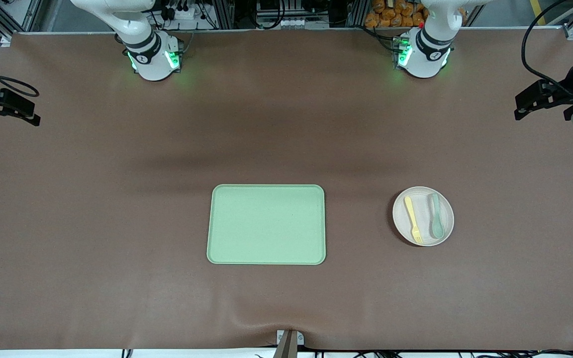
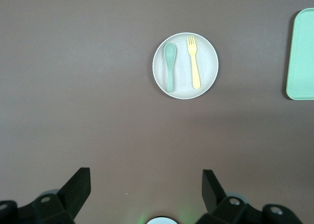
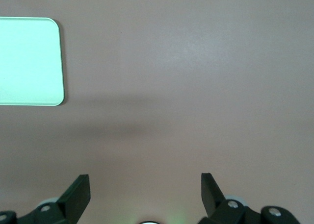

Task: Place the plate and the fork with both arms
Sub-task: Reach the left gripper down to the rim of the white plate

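Observation:
The pale plate (image 1: pixel 424 214) lies on the brown table toward the left arm's end, beside the tray. On it lie the yellow fork (image 1: pixel 412 219) and a grey-green spoon (image 1: pixel 436 216), side by side. The left wrist view shows the plate (image 2: pixel 181 67), fork (image 2: pixel 194 64) and spoon (image 2: pixel 170 67) from high above. My left gripper (image 2: pixel 145 177) is open and empty, high over bare table between its base and the plate. My right gripper (image 3: pixel 144 180) is open and empty, high over bare table toward the right arm's end. Both grippers show in the front view.
A light-green rectangular tray (image 1: pixel 266 223) lies empty at the table's middle; it also shows in the left wrist view (image 2: pixel 301 52) and the right wrist view (image 3: pixel 29 60). The black things at both table ends (image 1: pixel 3 107) (image 1: pixel 545 99) are my grippers. The arm bases (image 1: pixel 154 57) (image 1: pixel 423 54) stand at the table's back edge.

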You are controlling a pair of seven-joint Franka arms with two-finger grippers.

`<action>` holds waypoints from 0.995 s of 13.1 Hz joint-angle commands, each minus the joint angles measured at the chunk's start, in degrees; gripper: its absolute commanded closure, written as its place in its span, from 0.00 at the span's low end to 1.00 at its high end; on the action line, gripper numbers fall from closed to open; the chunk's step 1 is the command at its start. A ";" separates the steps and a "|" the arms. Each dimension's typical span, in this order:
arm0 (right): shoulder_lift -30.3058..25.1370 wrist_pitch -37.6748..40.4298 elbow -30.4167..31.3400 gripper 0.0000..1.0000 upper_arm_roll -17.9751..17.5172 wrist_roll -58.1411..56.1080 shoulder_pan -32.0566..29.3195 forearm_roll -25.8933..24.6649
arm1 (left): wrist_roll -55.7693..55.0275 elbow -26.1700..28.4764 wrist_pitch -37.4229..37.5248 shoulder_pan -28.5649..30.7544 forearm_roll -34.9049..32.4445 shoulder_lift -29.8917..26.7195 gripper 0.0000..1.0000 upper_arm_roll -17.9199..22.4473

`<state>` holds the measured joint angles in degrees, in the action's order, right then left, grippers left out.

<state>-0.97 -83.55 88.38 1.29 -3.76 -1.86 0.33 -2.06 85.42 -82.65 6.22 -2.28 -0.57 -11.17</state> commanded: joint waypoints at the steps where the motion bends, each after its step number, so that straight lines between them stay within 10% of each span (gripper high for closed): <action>1: 1.06 0.50 -0.85 0.00 -0.77 0.78 -0.87 -0.69 | 0.56 -1.22 0.38 -0.16 -1.94 0.65 0.00 -0.35; 6: 1.06 -1.27 -0.58 0.00 -0.68 0.69 -1.04 -0.59 | 1.09 -0.53 -2.32 0.37 -0.54 5.39 0.00 0.27; 13: 1.59 -1.88 -1.02 0.00 -0.68 0.86 -0.69 -0.77 | -0.14 20.83 -35.02 4.06 -0.18 11.27 0.00 0.09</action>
<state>0.17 -85.40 88.36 1.34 -3.76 -1.89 0.31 -1.92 101.99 -112.95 9.94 -2.87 10.35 -10.72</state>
